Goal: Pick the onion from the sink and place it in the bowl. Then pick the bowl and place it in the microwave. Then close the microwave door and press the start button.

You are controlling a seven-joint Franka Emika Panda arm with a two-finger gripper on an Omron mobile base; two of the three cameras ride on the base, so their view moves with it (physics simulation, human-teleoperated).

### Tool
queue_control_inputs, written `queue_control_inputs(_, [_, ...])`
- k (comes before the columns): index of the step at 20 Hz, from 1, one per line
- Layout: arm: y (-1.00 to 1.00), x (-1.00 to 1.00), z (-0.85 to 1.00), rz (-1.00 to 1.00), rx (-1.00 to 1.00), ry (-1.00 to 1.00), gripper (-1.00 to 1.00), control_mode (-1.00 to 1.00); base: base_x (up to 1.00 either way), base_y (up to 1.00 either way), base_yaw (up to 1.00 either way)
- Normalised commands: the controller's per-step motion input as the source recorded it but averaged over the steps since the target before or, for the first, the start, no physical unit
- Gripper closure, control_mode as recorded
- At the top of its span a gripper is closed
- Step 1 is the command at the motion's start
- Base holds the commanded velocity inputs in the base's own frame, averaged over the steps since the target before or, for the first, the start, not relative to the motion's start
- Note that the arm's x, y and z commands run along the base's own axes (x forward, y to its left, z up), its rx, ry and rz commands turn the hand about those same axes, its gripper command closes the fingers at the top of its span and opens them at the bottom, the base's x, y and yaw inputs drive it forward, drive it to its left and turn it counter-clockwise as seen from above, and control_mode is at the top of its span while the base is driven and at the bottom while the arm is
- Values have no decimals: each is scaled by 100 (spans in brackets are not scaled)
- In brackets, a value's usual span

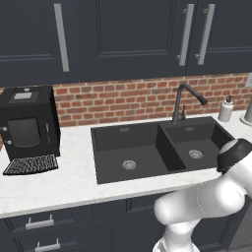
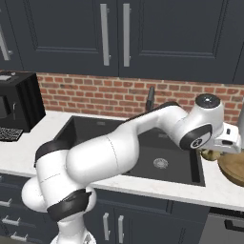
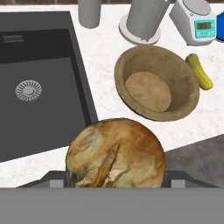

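You see pale marbled counter [image 1: 74, 172] under brick wall. Black double sink [image 1: 147, 150] set into it, curved faucet [image 1: 184, 101] behind divider. Black coffee machine [image 1: 28, 125] at left end, touching wall. White soap bottle [image 1: 226, 109] right of faucet. In hand view, wooden bowl [image 3: 156, 83] sits on counter right of sink, empty. Yellow fruit [image 3: 200, 71] just beside bowl. Two grey canisters [image 3: 144, 19] and small kitchen scale [image 3: 194, 21] stand beyond bowl.
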Motion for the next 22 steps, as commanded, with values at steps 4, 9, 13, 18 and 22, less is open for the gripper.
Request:
queue_control_inputs(4, [-6, 23, -12, -2, 0, 0, 100, -100, 0, 0, 0])
queue_control_inputs(9, [-7, 20, -4, -6, 0, 0, 100, -100, 0, 0, 0])
queue_control_inputs(13, [-26, 21, -1, -6, 0, 0, 100, -100, 0, 0, 0])
queue_control_inputs(18, [-33, 23, -5, -5, 0, 0, 100, -100, 0, 0, 0])
queue_control_inputs(22, [-30, 22, -11, -4, 0, 0, 100, -100, 0, 0, 0])
